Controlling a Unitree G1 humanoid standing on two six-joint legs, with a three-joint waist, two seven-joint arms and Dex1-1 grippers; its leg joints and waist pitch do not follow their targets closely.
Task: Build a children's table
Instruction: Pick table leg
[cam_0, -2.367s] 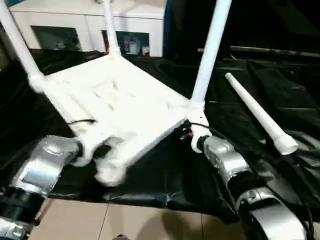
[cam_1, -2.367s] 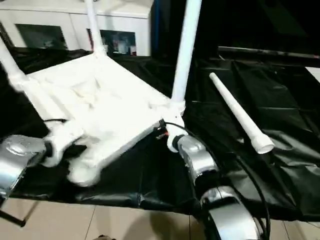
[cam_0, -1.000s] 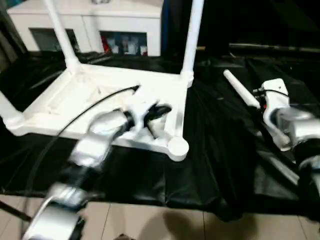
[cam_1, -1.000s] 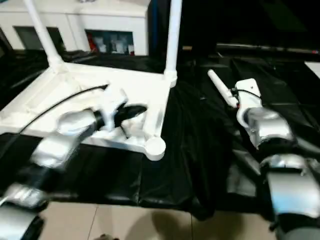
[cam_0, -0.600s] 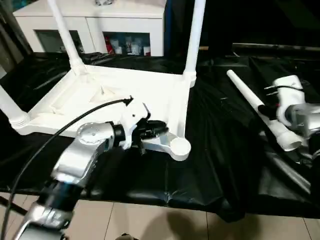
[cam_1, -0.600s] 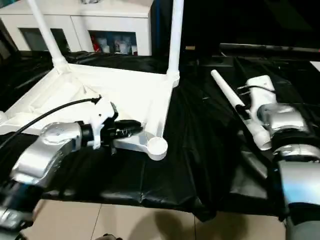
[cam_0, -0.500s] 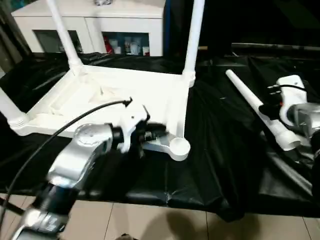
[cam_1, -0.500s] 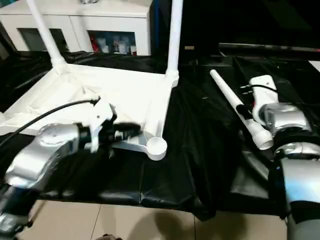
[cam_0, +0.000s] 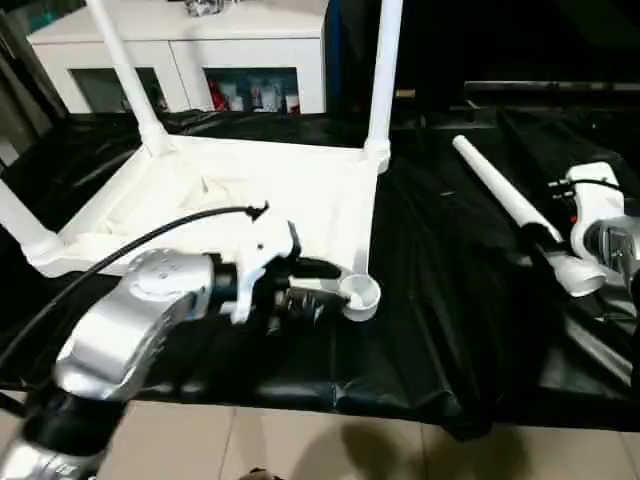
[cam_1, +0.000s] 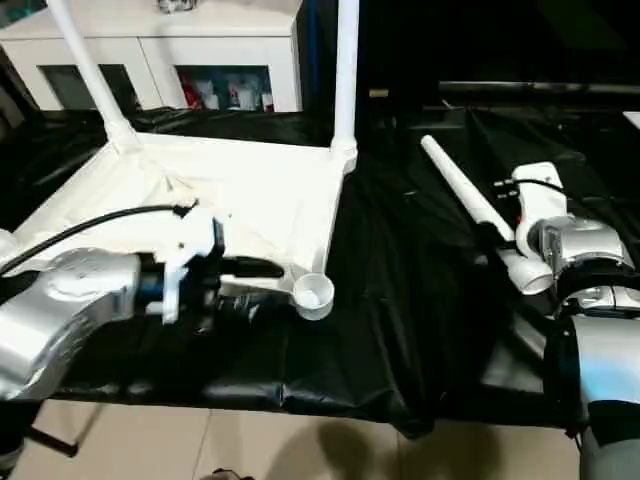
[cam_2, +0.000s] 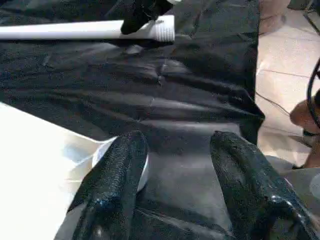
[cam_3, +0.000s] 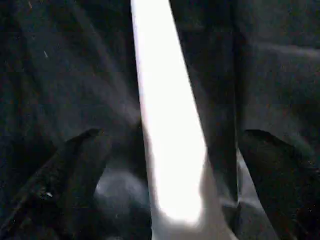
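The white tabletop (cam_0: 250, 180) lies upside down on the black sheet, with three white legs (cam_0: 385, 70) standing up from its corner sockets. Its near right socket (cam_0: 358, 291) is empty. My left gripper (cam_0: 318, 285) is open at that corner, and one finger (cam_2: 120, 165) is right beside the socket's rim. A loose leg (cam_0: 495, 190) lies on the sheet to the right. My right gripper (cam_1: 495, 232) is open, its fingers wide on either side of this leg (cam_3: 167, 125) near its thick end.
A white cabinet (cam_0: 250, 50) with glass doors stands behind the table. The black sheet (cam_0: 440, 300) hangs over the front edge, with tiled floor (cam_0: 300, 440) below. A black cable (cam_0: 130, 245) runs from my left wrist across the tabletop.
My left gripper has opened and drawn back from the tabletop's rim to the empty corner socket. My right gripper has opened wider over the loose leg.
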